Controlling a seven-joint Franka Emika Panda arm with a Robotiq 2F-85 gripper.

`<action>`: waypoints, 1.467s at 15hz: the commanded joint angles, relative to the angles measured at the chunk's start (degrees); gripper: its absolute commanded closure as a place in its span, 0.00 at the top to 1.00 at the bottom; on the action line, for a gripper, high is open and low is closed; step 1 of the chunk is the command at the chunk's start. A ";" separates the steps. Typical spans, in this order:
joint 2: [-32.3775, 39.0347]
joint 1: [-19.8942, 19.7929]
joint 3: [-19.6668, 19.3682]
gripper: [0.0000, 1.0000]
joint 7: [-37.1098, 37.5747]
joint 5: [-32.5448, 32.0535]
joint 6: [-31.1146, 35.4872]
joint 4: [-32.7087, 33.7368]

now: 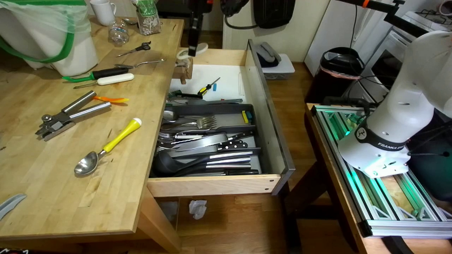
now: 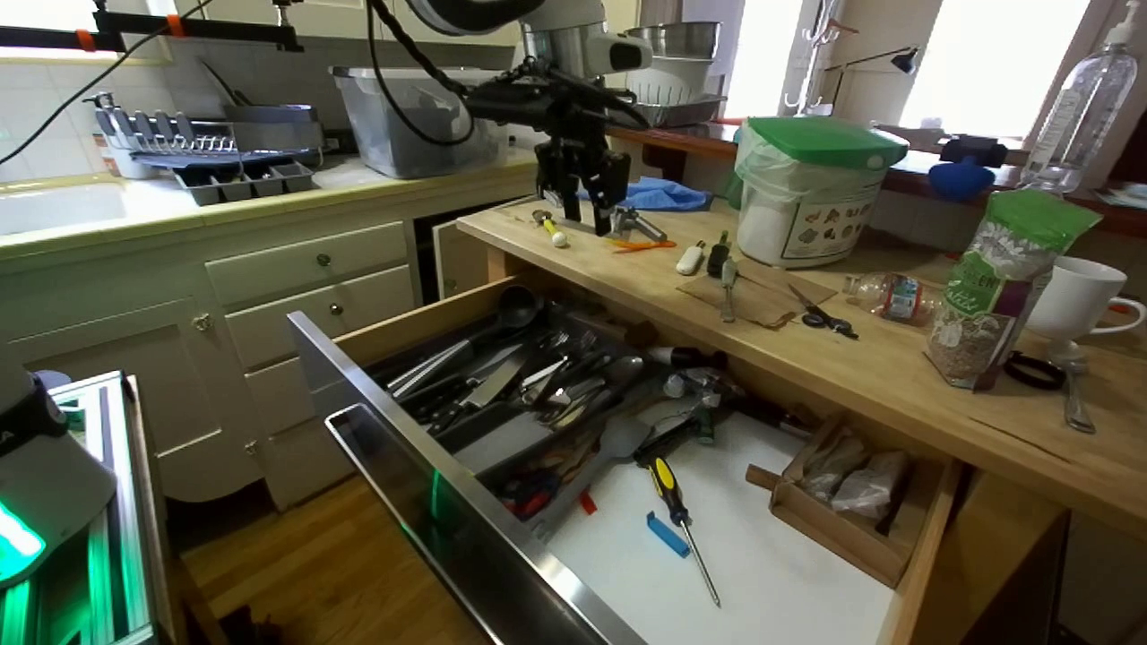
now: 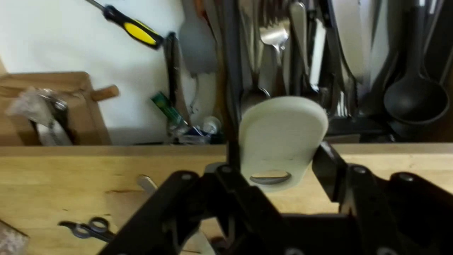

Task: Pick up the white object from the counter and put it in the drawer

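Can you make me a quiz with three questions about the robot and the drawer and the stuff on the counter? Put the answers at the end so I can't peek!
1. True or false: a yellow-and-black screwdriver lies in the open drawer.

2. What colour is the scoop handle on the wooden counter?
A) red
B) yellow
C) blue

3. Fill in the missing word: in the wrist view, the white object is held between the robot's ____.

Key:
1. True
2. B
3. jaws
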 commanded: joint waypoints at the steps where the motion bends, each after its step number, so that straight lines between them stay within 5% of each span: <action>1: -5.95 -0.42 -5.76 0.29 4.81 -9.56 0.49 -7.45; 6: -3.47 -3.53 -12.14 0.29 13.85 -13.28 12.67 -13.62; 12: 9.11 -7.08 -11.91 0.29 6.17 1.92 37.69 -17.22; 15: 16.56 -7.50 -12.89 0.29 10.13 3.25 42.20 -14.50; 16: 19.46 -6.04 -15.86 0.29 14.24 0.34 43.14 -12.78; 17: 13.88 -7.39 -13.13 0.29 11.05 0.19 40.87 -16.54; 18: 15.47 -7.41 -13.54 0.54 11.58 -0.11 41.36 -15.94; 22: 14.88 -7.41 -13.11 0.54 11.51 -0.04 41.37 -15.89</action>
